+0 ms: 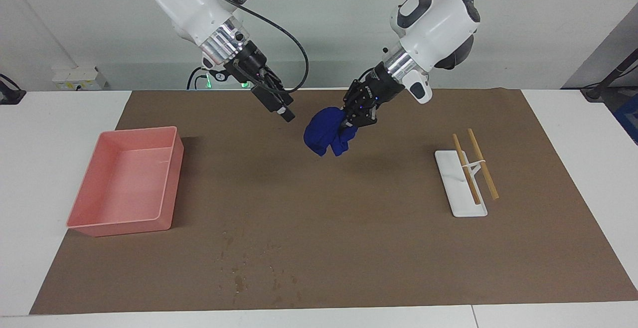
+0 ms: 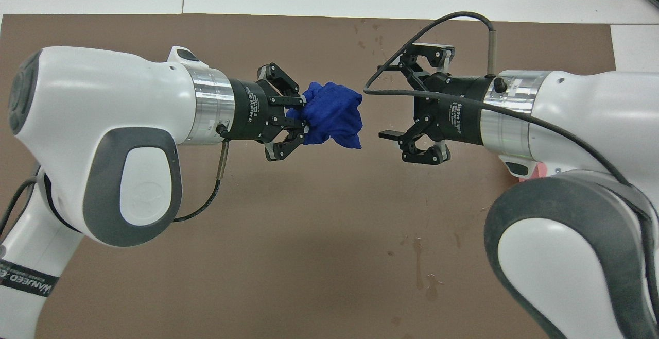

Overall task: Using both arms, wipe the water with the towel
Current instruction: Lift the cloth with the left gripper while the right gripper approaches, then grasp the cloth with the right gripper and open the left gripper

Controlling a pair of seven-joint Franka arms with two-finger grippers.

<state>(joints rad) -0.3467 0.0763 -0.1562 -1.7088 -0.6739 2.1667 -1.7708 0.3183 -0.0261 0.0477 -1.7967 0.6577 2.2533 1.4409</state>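
Overhead view: one bundled royal-blue cloth towel (image 2: 332, 115), clenched in left claw (image 2: 302, 121); right claw (image 2: 396, 97) spread beside it; pink tray (image 2: 525, 175) mostly hidden.

A white worktop (image 1: 573, 133) carries a brown mat (image 1: 319, 203); on the mat lie a pink tray (image 1: 127, 183), what look like water spots (image 1: 239, 268) near it, and a white rack (image 1: 461, 183) well apart from it.

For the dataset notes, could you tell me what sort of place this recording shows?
Most likely a robotics lab bench: two white arms, the left end effector holding a blue towel, work over a brown mat with a pink tray, against a bare wall.
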